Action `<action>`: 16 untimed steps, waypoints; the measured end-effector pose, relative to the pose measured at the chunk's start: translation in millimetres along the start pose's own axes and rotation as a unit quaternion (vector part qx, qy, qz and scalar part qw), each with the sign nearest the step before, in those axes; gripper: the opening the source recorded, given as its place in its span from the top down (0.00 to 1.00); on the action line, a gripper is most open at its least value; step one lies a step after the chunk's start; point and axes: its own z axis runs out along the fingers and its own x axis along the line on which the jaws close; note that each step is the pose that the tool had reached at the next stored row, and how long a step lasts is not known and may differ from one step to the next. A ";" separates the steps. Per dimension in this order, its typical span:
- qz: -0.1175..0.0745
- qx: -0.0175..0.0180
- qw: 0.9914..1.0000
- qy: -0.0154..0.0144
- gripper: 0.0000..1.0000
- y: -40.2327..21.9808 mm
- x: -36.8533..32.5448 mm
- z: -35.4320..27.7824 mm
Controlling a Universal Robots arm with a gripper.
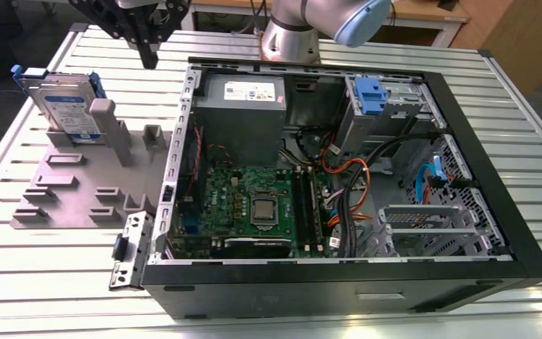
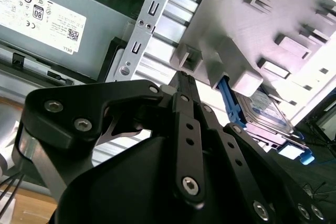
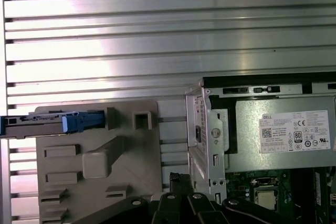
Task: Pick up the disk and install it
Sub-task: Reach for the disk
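Exterior view: claw (image 1: 149, 61), pinched together and empty, is being held apart from the upright disk (image 1: 68, 107), which is being judged stiff, dense, shock-fragile; side edges preferred for gripping.

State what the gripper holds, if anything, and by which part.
Nothing. The gripper hangs empty, apart from the disk, which stands upright in its grey holder.

Under the matt black metal gripper (image 1: 150, 62), the ribbed table (image 1: 45, 282) is bright bare metal; near the gripper, the holder (image 1: 64, 191) is matt grey plastic, the disk (image 1: 71, 106) smooth silver metal framed in blue plastic
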 end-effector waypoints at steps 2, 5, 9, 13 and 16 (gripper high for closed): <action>0.000 0.000 1.000 0.000 0.89 0.0 0.6 0.0; 0.000 0.000 1.000 0.000 0.89 -0.1 1.7 0.0; 0.000 0.000 1.000 0.000 0.89 -0.2 3.4 -0.1; 0.000 0.000 1.000 0.000 0.89 -0.4 5.6 -0.1; 0.000 0.000 1.000 0.000 0.89 -0.6 7.9 -0.2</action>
